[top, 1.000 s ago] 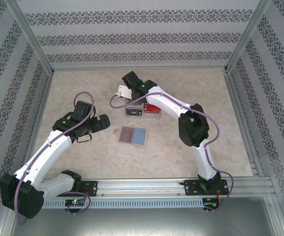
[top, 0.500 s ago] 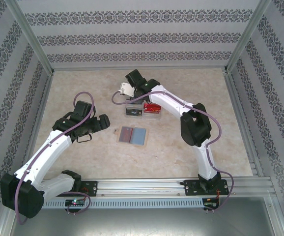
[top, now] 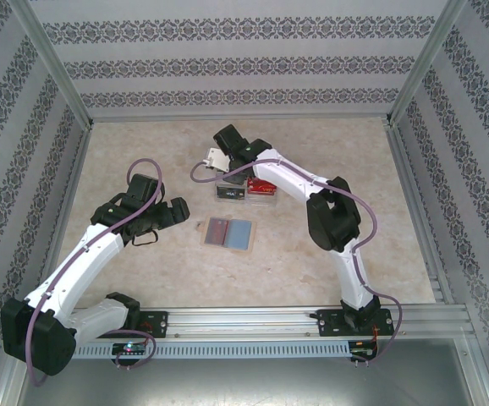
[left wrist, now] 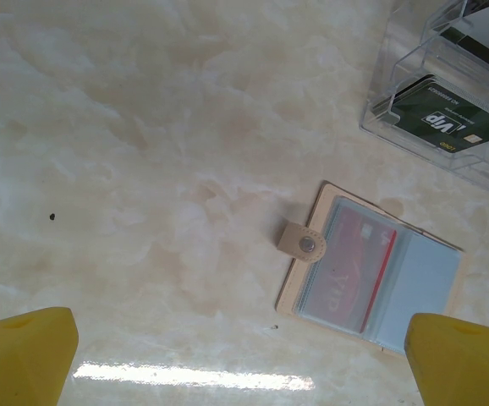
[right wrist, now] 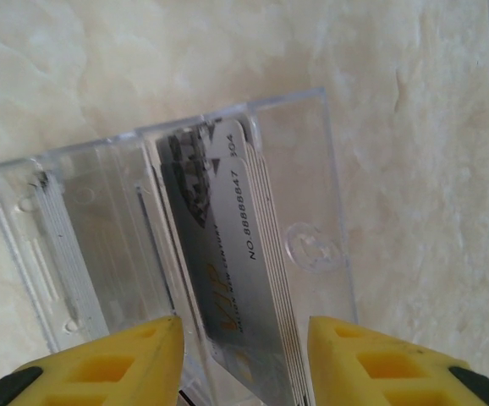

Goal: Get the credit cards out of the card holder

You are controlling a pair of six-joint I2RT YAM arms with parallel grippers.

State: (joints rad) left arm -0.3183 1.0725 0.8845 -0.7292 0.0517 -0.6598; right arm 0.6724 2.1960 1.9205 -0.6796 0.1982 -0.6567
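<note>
The card holder [left wrist: 426, 283] lies open and flat on the desk [left wrist: 143, 127], just beyond my left fingers [left wrist: 24, 351]. Those are spread as wide as they go and have nothing in them. They hang over bare marbled desk, with the holder nearer the right-hand tip. A red credit card [left wrist: 350, 266] sits inside the holder's left-hand clear pocket, printed face up. The pocket beside it looks plain grey-blue. The tan snap tab [left wrist: 302, 244] sticks out from the holder's left edge.

My right fingers [right wrist: 109, 364] are partly open over the clear plastic tray [right wrist: 312, 169]. They sit either side of a silver card [right wrist: 228, 254] that stands tilted in one of the tray's slots. I cannot tell whether they press on it or merely flank it.

From overhead, the tray [top: 266, 204] sits just beyond the holder [top: 229, 233], a little apart from it. It carries a dark green card [top: 230, 192] in its left slot and a red one [top: 261, 185] in its right. The right arm reaches over the tray's far left corner.
</note>
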